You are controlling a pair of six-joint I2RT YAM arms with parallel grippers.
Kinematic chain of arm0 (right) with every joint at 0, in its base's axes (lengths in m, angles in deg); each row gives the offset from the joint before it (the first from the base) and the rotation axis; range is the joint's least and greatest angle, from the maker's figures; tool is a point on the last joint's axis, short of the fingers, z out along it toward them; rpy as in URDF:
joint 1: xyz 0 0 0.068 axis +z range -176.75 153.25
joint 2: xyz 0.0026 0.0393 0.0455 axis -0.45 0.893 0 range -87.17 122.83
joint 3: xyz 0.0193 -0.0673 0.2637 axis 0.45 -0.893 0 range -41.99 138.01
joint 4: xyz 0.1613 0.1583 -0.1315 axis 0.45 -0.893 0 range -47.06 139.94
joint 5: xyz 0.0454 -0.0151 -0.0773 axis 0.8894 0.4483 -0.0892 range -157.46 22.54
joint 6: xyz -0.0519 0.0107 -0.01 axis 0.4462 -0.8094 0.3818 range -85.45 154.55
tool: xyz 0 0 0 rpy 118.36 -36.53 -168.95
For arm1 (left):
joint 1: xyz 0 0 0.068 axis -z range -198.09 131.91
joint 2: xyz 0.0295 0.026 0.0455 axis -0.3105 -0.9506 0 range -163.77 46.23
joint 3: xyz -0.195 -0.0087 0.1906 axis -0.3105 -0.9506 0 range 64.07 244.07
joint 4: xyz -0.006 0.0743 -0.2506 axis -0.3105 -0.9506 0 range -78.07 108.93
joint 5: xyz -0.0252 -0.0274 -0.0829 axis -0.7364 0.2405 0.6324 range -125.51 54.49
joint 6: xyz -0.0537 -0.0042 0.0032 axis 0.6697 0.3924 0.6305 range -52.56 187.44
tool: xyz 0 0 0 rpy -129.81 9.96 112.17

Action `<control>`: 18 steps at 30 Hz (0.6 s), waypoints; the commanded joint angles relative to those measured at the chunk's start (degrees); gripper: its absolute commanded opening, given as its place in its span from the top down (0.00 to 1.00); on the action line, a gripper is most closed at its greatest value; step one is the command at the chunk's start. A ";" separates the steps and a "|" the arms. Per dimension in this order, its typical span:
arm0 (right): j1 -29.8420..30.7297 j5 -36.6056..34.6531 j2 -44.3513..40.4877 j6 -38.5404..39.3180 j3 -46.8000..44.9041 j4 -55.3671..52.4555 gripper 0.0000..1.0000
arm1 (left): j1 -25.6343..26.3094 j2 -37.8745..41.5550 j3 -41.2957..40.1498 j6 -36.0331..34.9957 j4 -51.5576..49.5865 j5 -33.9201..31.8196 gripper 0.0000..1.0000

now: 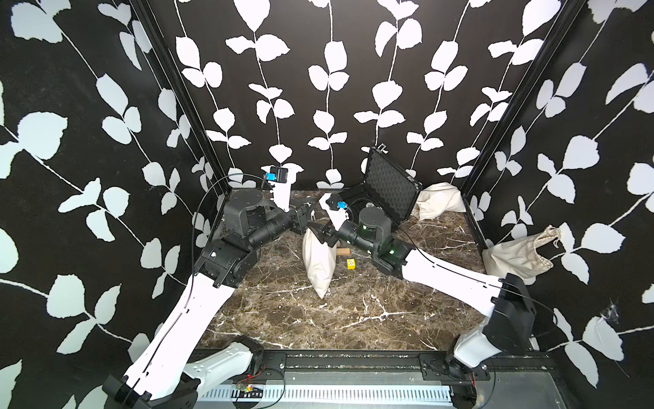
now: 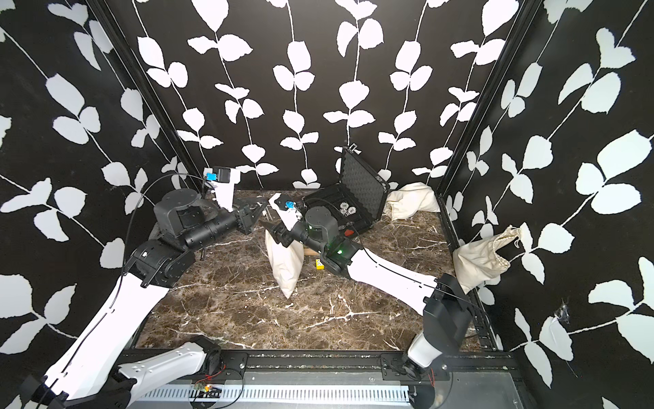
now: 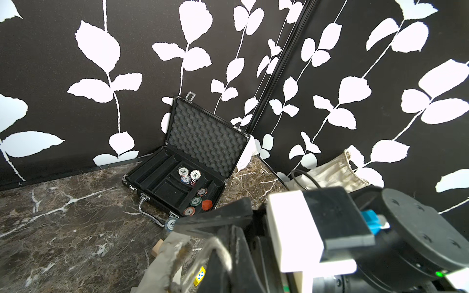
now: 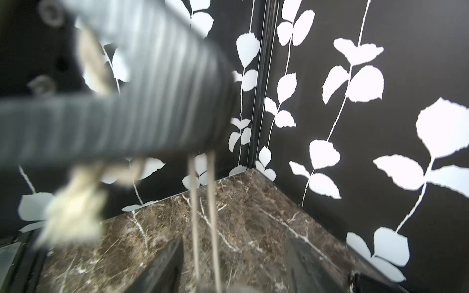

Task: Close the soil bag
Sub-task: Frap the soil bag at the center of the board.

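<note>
Two strands of cord run straight from the bag, upright mid-frame in both top views, up into my clenched left claw; the right claw stands released astride them at the neck, pinching nothing. If I haul now, the unbraced bag may lift or topple rather than cinch; a sharp tug could also slip the cord free.
</note>
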 commanded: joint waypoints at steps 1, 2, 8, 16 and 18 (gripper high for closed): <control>0.44 -0.81 1.86 -0.80 3.05 1.12 0.48 | -0.20 2.08 1.14 0.06 3.41 0.13 1.00; 0.39 -3.05 2.26 -0.66 3.18 0.06 0.55 | -0.21 2.26 1.21 -0.12 3.28 0.02 1.00; -2.63 -22.19 5.59 1.01 0.39 -11.65 0.84 | -0.28 6.02 4.14 -2.35 -0.32 -5.48 1.00; -8.99 -33.30 8.00 -0.72 -9.55 -20.37 0.85 | -0.21 9.18 9.87 -6.03 -6.33 -14.53 1.00; -10.41 -33.81 7.16 -1.60 -11.01 -21.42 0.83 | -0.14 9.62 10.76 -6.80 -6.98 -16.81 1.00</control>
